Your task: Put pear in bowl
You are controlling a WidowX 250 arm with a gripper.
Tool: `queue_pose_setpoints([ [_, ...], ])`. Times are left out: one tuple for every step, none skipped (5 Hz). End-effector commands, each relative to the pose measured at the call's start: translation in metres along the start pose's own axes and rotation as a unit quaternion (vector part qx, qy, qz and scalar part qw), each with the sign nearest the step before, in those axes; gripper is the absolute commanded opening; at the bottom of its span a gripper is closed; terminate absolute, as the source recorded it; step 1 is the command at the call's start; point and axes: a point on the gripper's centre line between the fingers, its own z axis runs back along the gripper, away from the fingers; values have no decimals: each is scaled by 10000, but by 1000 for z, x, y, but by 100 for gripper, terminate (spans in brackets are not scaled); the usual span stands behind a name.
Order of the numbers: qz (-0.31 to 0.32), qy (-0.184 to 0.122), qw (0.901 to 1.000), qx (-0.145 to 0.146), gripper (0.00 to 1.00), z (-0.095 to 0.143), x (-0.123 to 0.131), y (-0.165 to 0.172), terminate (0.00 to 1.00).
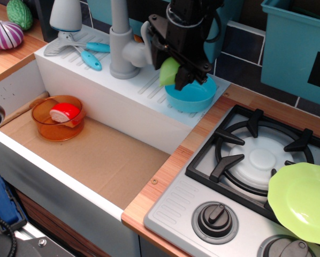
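My black gripper point(173, 72) is shut on the light-green pear point(168, 72) and holds it in the air at the left rim of the cyan-blue bowl point(195, 97). The pear hangs just above the bowl's near-left edge; I cannot tell whether it touches it. The bowl stands on the white ledge point(122, 91) behind the sink, and the arm hides part of its back rim.
A grey faucet point(122, 45) stands just left of the gripper. An orange bowl point(58, 118) with a red-white item sits in the sink. A stove burner point(261, 155) and lime-green plate point(304, 201) lie to the right. Teal bins stand behind.
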Motion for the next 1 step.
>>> queue_pose_setpoints([
  [35,-595,9982,37,0,-2,18,13,100],
])
